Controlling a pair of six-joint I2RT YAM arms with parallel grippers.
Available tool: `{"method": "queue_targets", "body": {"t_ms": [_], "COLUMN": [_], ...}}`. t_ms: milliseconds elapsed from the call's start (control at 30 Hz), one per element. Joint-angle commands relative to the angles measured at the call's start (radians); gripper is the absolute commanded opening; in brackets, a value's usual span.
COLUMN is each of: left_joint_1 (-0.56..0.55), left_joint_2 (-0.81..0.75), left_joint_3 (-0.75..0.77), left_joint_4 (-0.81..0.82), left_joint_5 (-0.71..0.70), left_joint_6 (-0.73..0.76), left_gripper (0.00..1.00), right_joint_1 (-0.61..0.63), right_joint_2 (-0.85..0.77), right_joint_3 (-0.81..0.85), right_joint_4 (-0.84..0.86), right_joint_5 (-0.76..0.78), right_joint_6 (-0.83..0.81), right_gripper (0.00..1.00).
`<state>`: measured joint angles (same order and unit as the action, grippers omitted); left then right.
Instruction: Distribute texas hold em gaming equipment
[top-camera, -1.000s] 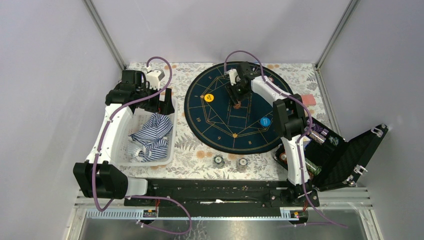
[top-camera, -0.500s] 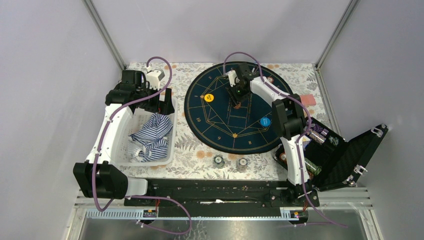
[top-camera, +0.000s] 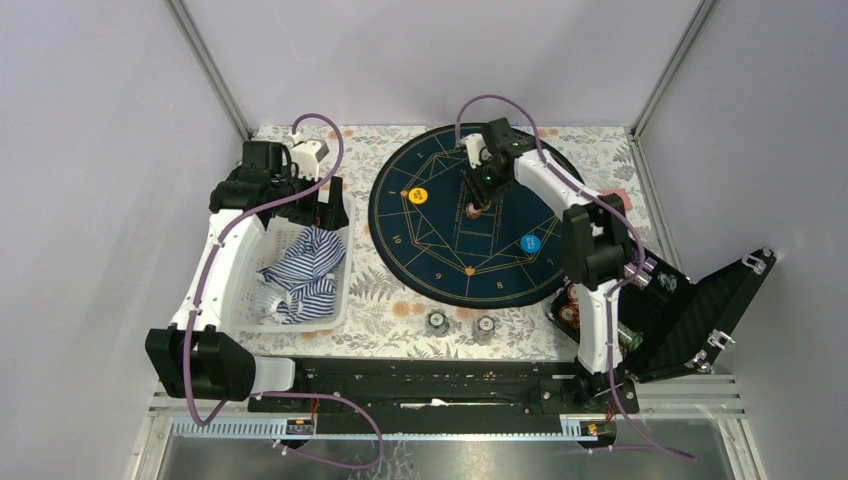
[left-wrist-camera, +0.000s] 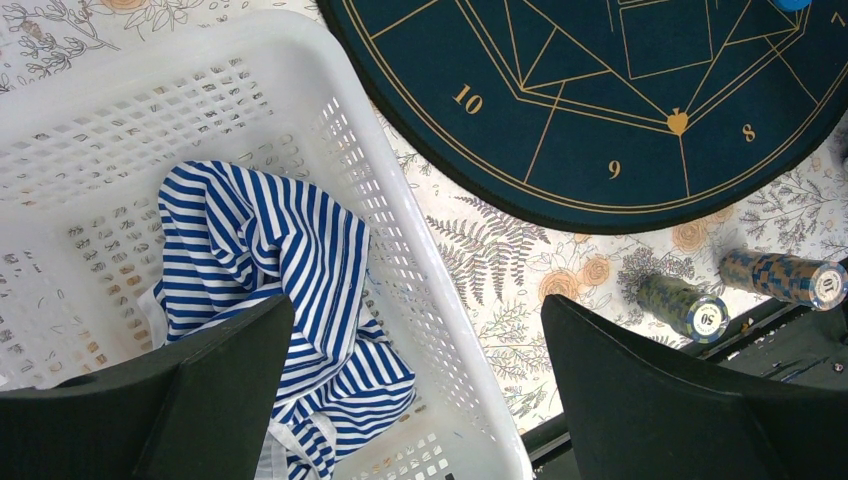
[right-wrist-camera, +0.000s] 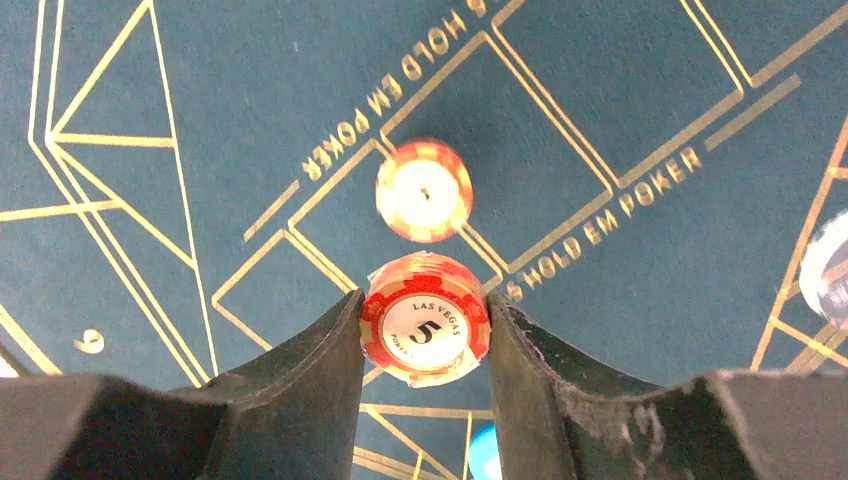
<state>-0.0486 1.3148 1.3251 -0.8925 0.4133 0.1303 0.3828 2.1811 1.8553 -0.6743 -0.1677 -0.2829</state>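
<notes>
While poised over smooth dark blue mat (right-wrist-camera: 650, 120), grips round, ridged red-and-cream chip stack (right-wrist-camera: 426, 335) marked 5, squeezed tight by right gripper (right-wrist-camera: 425, 300) between matte black fingers (right-wrist-camera: 300, 370). Just beyond fingertips, second red stack (right-wrist-camera: 424, 190), flat on gold lines. For left gripper (left-wrist-camera: 415, 320): spread wide, holding nothing, above perforated white plastic basket (left-wrist-camera: 400, 200) and crumpled striped cloth (left-wrist-camera: 250, 250).

Glossy chip stack (right-wrist-camera: 425, 330) (matt mat (right-wrist-camera: 650, 260))
</notes>
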Motion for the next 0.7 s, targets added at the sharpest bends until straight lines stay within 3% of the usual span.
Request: {"method": "queue_targets", "body": {"t_ms": [0, 333, 667], "left_joint_1": [-0.002, -0.002, -0.002], "left_joint_2": [-0.036, -0.036, -0.053], "left_joint_3": [-0.003, 0.001, -0.008], "left_joint_4": [0.038, 0.04, 0.04], "left_joint_5": [0.011, 0.029, 0.02], "left_joint_6": [0.0, -0.003, -0.002], "left_gripper": [0.99, 0.99, 0.99], "right_joint_1": [-0.053, -0.226, -0.318], "right_joint_2": [-0.196, -0.52, -0.486], "right_joint_3": [-0.12, -0.59, -0.729], "right_joint_4": [-0.017, 0.084, 0.193], "right_joint_5": [-0.005, -0.008, 0.041], "right_joint_6": [-0.044, -0.13, -0.172], "right_gripper": [0.4, 0.4, 0.4]}}
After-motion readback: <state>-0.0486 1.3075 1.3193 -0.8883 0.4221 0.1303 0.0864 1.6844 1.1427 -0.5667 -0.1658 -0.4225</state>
